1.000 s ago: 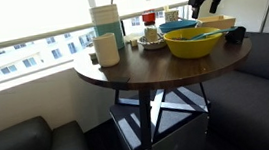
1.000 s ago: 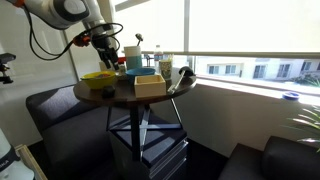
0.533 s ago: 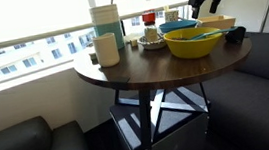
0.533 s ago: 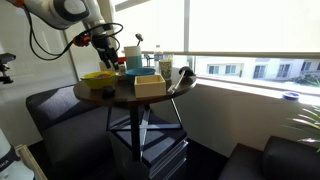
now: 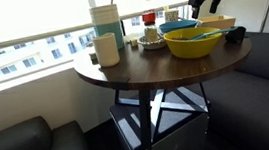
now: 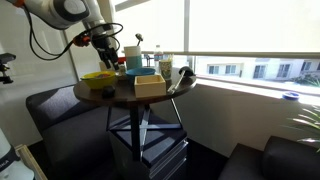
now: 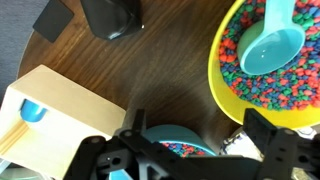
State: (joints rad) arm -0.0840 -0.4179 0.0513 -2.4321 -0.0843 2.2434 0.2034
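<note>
Wrist view: black two-finger pincer (image 7: 192, 132) spread wide, holding nothing. Small blue bowl of coloured beads (image 7: 178, 150) sits directly beneath, between its fingers, on the dark round wooden table (image 7: 150, 70). Farther off: large yellow bowl (image 7: 214, 62) with teal plastic scoop (image 7: 270, 45)

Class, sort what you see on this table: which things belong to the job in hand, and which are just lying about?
In hand: open gripper; blue bowl nearest it; yellow bowl; beads; scoop.
Lying about: wooden box; black object; canister; mug.
</note>
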